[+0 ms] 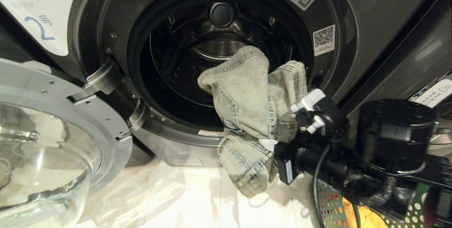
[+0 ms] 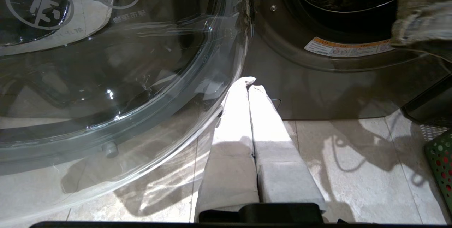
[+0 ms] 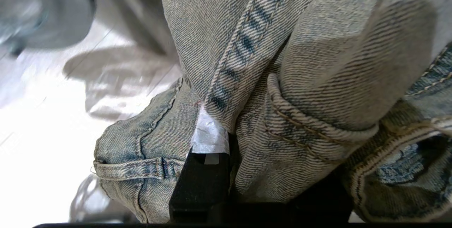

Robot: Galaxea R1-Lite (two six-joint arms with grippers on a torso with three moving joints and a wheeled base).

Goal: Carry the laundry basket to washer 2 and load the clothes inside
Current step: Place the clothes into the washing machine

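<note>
My right pincer [image 1: 273,146] is clenched on the faded jeans [image 1: 247,97], holding them up at the open mouth of washer 2 [image 1: 370,26], one end draped over the rim and the rest hanging toward the floor. My left pincer [image 2: 249,83] is closed on nothing, low beside the swung-open glass door [image 2: 116,79]. The green basket [image 1: 411,217] sits at my right with a yellow garment [image 1: 363,219] inside.

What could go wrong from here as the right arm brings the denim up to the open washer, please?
1. Part of the denim piece hangs below the drum opening and might catch on the sill or stay outside.
2. The right gripper holds only a bunched fold, so the cloth may slip.
3. The open door stands close beside the path.
</note>
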